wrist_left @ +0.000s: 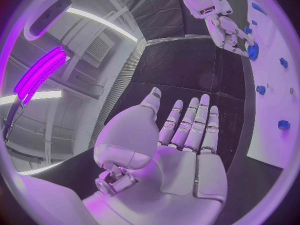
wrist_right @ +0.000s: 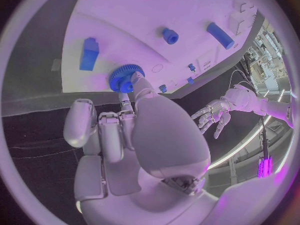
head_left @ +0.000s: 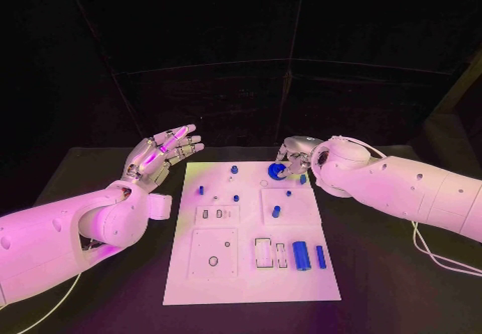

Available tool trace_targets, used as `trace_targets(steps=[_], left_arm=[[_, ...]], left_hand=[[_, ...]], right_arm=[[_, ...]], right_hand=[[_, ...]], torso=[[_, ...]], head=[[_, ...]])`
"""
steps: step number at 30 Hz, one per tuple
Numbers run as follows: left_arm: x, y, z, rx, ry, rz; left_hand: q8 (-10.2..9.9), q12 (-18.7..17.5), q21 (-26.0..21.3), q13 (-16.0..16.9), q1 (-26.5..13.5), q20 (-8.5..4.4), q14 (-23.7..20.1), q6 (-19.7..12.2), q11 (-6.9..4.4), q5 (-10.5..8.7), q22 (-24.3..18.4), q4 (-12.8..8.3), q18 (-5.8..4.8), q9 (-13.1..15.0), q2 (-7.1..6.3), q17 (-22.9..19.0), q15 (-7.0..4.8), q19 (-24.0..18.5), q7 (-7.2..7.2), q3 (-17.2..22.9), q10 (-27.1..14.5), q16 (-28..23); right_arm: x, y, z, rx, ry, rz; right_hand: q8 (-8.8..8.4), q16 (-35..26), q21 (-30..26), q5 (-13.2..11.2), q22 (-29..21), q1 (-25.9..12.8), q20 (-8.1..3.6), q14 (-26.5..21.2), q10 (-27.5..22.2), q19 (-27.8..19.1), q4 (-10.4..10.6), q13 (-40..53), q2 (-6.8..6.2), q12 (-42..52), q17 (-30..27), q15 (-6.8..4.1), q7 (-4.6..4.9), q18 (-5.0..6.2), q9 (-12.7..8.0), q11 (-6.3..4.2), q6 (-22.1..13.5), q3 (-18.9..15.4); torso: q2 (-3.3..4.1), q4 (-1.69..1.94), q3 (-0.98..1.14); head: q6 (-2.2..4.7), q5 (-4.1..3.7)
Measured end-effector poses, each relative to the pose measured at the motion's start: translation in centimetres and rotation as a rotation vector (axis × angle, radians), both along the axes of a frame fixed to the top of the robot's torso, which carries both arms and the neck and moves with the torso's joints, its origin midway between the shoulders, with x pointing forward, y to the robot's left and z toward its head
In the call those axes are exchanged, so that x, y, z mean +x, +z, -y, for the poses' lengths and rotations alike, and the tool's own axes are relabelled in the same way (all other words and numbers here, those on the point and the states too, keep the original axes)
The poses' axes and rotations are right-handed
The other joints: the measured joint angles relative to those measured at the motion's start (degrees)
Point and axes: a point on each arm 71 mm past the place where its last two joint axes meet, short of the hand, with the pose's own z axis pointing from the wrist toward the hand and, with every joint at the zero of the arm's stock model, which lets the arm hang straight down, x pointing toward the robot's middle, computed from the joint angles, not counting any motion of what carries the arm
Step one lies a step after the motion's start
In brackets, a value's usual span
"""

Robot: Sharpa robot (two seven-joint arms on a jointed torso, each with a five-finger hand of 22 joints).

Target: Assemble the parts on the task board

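Note:
The white task board point(head_left: 216, 278) lies in the middle of the black table. My right hand point(head_left: 298, 154) is at the board's far right part, thumb and a fingertip pinching a blue gear point(head_left: 276, 171) that sits low on the board surface; the gear point(wrist_right: 124, 79) shows at the fingertips of the same hand point(wrist_right: 134, 135). My left hand point(head_left: 163, 154) is raised beside the board's far left corner, fingers spread and holding nothing, as its palm point(wrist_left: 181, 140) shows. Blue pegs point(head_left: 234, 168) stand near the far edge.
A thick blue cylinder point(head_left: 300, 251) and a thin blue bar point(head_left: 320, 257) lie near the board's front right, beside rectangular slots point(head_left: 263, 252). A blue block point(wrist_right: 89, 53) lies next to the gear. Bare black table point(head_left: 391, 278) flanks the board.

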Motion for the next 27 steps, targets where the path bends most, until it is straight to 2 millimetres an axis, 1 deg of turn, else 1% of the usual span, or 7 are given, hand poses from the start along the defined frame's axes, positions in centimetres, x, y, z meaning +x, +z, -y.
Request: trace_targets(steps=[5,9,10,11,18,23,27], left_arm=[[0.0,0.0,0.0,0.0,0.0,-0.001],[0.0,0.0,-0.1,0.0,0.0,-0.001],[0.0,0.0,-0.1,0.0,0.0,-0.001],[0.0,0.0,-0.1,0.0,0.0,-0.001],[0.0,0.0,0.0,0.0,-0.002,-0.002],[0.0,0.0,0.0,0.0,-0.003,-0.002],[0.0,0.0,0.0,0.0,-0.003,-0.003]], left_hand=[[0.0,0.0,0.0,0.0,0.0,0.0,0.0,0.0,0.0,0.0,0.0,0.0,0.0,0.0,0.0,0.0,0.0,0.0,0.0,0.0,0.0,0.0],[0.0,0.0,0.0,0.0,0.0,0.0,0.0,0.0,0.0,0.0,0.0,0.0,0.0,0.0,0.0,0.0,0.0,0.0,0.0,0.0,0.0,0.0],[0.0,0.0,0.0,0.0,0.0,0.0,0.0,0.0,0.0,0.0,0.0,0.0,0.0,0.0,0.0,0.0,0.0,0.0,0.0,0.0,0.0,0.0],[0.0,0.0,0.0,0.0,0.0,0.0,0.0,0.0,0.0,0.0,0.0,0.0,0.0,0.0,0.0,0.0,0.0,0.0,0.0,0.0,0.0,0.0],[0.0,0.0,0.0,0.0,0.0,0.0,0.0,0.0,0.0,0.0,0.0,0.0,0.0,0.0,0.0,0.01,0.0,0.0,0.0,0.0,0.0,0.0],[0.0,0.0,0.0,0.0,0.0,0.0,0.0,0.0,0.0,0.0,0.0,0.0,0.0,0.0,0.0,0.01,0.0,0.0,0.0,0.0,0.0,0.0],[0.0,0.0,0.0,0.0,0.0,0.0,0.0,0.0,0.0,0.0,0.0,0.0,0.0,0.0,0.0,0.01,0.0,0.0,0.0,0.0,0.0,0.0]], right_arm=[[-0.8,0.3,-0.9,0.016,0.024,0.035],[-1.9,1.1,-2.2,0.044,0.059,0.088],[-2.1,1.3,-2.6,0.051,0.07,0.101],[-2.4,1.5,-3.1,0.057,0.082,0.114],[-3.7,2.5,-7.1,0.085,0.16,0.182],[-3.8,2.2,-9.8,0.08,0.197,0.197],[-3.6,1.3,-11.1,0.061,0.21,0.191]], right_hand=[[0.01,0.24,0.63,1.36,1.11,-0.25,-0.59,0.14,0.12,0.6,0.03,-0.02,0.25,-0.01,0.0,-0.3,0.0,0.0,-0.17,-0.12,0.0,1.23],[-0.04,0.24,0.86,1.72,1.92,-0.82,-0.58,0.14,0.12,1.02,-0.07,0.02,0.37,-0.02,0.0,-0.3,0.01,-0.03,-0.33,-0.11,0.0,1.63],[-0.04,0.24,0.86,1.73,2.04,-1.1,-0.58,0.14,0.12,1.02,-0.07,0.0,0.12,-0.03,0.0,-0.3,0.01,-0.21,-0.33,-0.12,0.0,1.64],[-0.04,0.24,0.92,1.73,2.1,-1.16,-0.58,0.14,0.13,1.02,-0.07,-0.01,0.08,-0.03,0.0,-0.3,0.01,-0.92,-0.33,-0.12,0.01,1.65],[-0.05,0.24,1.12,1.74,2.52,-1.68,-0.58,0.14,0.23,1.44,0.32,0.03,-0.33,-0.03,-0.01,-0.3,0.01,-0.92,-0.33,-0.22,0.01,2.33],[-0.06,0.24,1.12,1.74,2.65,-1.92,-0.58,0.14,0.23,1.44,0.24,0.02,-0.57,-0.03,-0.01,-0.3,0.03,-0.91,-0.33,-0.22,0.03,2.41],[-0.28,0.24,1.3,1.73,2.72,-1.92,-0.58,0.14,0.23,1.44,0.17,0.03,-0.57,-0.03,0.04,-0.3,0.04,-0.91,-0.33,-0.22,0.04,2.47]], torso=[[-0.01,0.02,-0.01],[-0.05,0.02,-0.02],[-0.07,0.02,-0.04],[-0.07,0.02,-0.04],[-0.07,0.08,-0.08],[-0.04,0.14,-0.1],[-0.03,0.15,-0.11]], head=[[0.01,0.15],[0.19,0.31],[0.23,0.34],[0.28,0.36],[0.51,0.71],[0.46,0.98],[0.33,1.24]])
